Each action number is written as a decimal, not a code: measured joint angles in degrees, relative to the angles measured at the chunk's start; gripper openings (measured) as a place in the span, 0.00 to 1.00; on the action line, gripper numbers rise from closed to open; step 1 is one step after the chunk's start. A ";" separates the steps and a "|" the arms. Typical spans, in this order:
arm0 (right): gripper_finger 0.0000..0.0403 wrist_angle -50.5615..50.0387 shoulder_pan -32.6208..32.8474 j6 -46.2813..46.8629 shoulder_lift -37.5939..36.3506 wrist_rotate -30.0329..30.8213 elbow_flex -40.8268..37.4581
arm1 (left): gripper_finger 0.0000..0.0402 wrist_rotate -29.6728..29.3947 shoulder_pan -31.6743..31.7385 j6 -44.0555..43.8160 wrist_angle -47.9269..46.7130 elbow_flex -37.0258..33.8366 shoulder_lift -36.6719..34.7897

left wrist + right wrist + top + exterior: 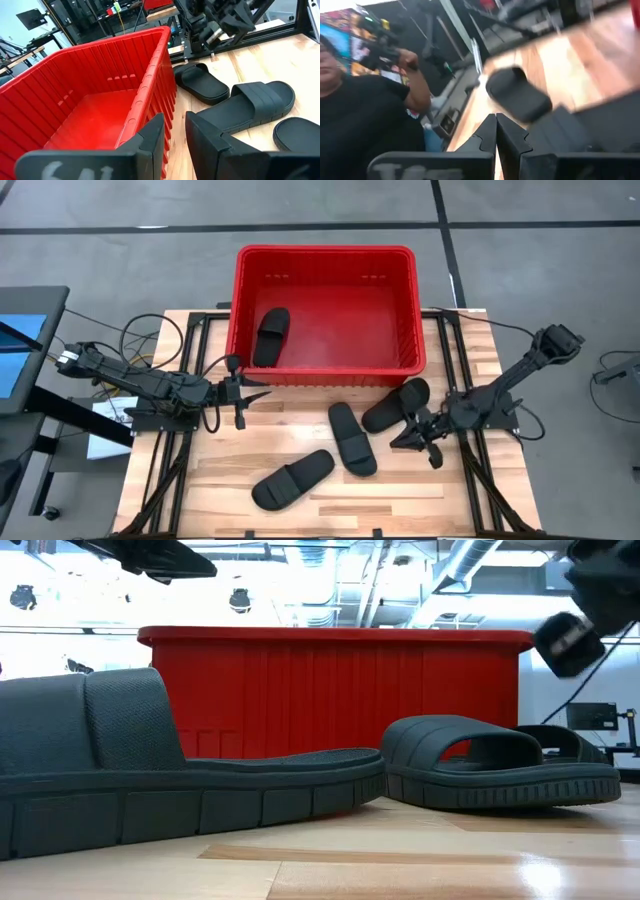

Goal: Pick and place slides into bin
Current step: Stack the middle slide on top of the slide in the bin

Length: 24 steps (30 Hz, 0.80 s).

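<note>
The red bin [325,260] stands at the table's far middle, with one black slide [270,335] lying on its floor at the left. Three more black slides lie on the wooden table in front of it: one at the right [396,405], one in the middle [352,438] and one nearer the front [292,478]. My left gripper [242,392] is open and empty by the bin's near left corner, its fingers [150,142] just outside the bin's near wall [150,95]. My right gripper [420,436] is shut and empty, close beside the right slide [517,95].
Black frame rails run along both sides of the table [200,490]. Cables trail at the left [140,340]. A person in a black shirt [365,115] shows beyond the table in the right wrist view. Bare wood lies at the table's front right [420,500].
</note>
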 joint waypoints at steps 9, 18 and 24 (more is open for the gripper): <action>0.00 -0.68 1.84 11.79 16.40 2.89 8.03 | 0.18 0.00 0.00 -1.28 -0.20 0.00 0.00; 0.00 -20.03 4.19 18.31 27.83 2.66 21.07 | 0.18 2.91 0.00 -1.57 -0.17 0.00 -0.02; 0.00 -28.95 3.21 2.46 31.16 4.36 29.67 | 0.18 2.95 0.00 -1.57 -0.15 0.00 0.00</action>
